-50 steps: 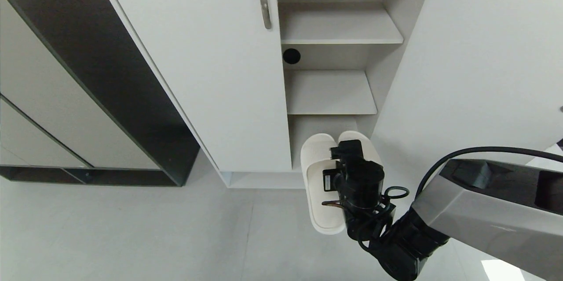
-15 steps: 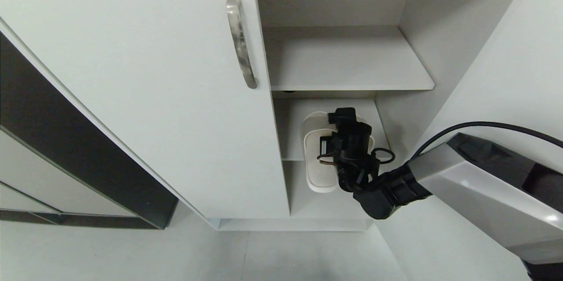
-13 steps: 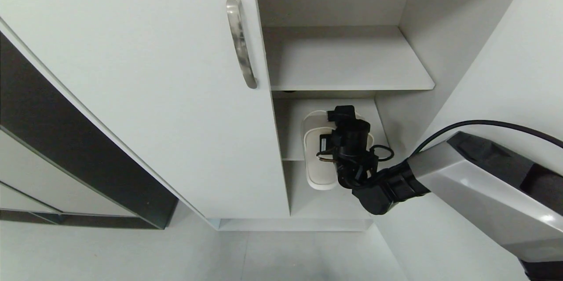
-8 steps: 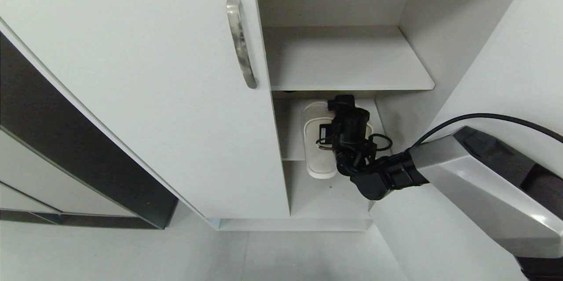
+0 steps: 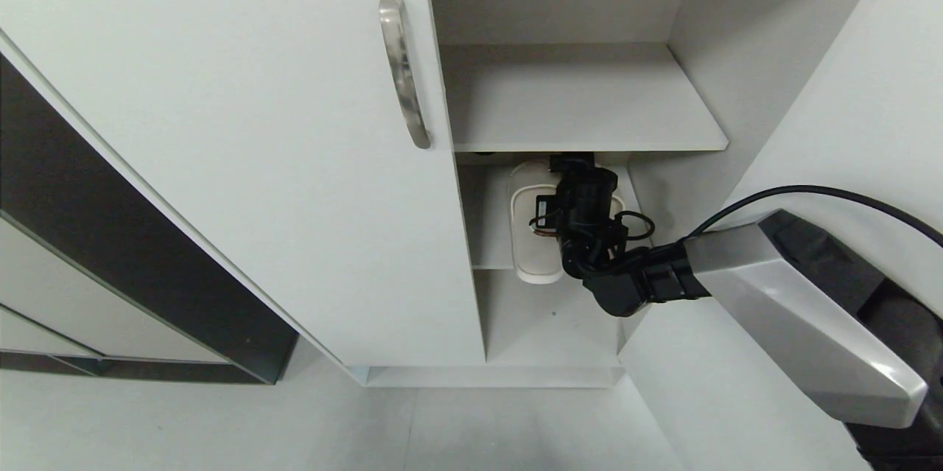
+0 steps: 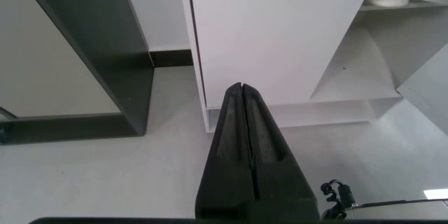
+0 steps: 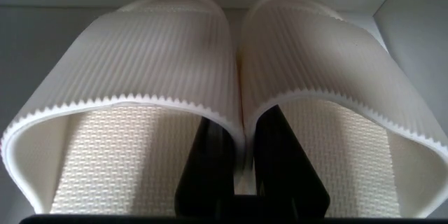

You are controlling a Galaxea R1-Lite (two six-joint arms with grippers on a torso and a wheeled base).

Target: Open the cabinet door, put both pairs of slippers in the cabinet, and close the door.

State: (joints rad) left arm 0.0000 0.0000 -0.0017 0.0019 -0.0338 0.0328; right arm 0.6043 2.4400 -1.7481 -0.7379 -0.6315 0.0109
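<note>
- Currently, the right claw (image 7: 243, 159) is holding the pair of white slippers (image 7: 231, 63). One finger (image 7: 206, 175) sits under the strap of each slipper, and the two adjoining strap edges are pinched in the narrow gap between the fingers.
- The slippers lie side by side and touching, toes pointing into the cabinet (image 5: 707, 36), ribbed straps uppermost.
- In the head view, the pair sits in the compartment under the upper shelf (image 5: 582, 102), on the right half of the lower shelf (image 5: 488, 235). The heel end projects past the front edge of that shelf, above the cabinet bottom (image 5: 545, 323).
- The claw body enters this compartment from the front; its tip is hidden under the edge of the upper shelf.
- The right arm (image 5: 796, 309) extends in from the right, passing in front of the open door (image 5: 847, 88).
- The left claw (image 6: 241, 94) is fully closed, finger against finger, with nothing between them. It hangs over the floor (image 6: 105, 168), well apart from the slippers.
- The closed door (image 5: 258, 124) covers the left half of the cabinet. Its metal handle (image 5: 401, 65) runs vertically near the inner edge.
- A dark unit (image 5: 147, 250) stands left of the cabinet.
</note>
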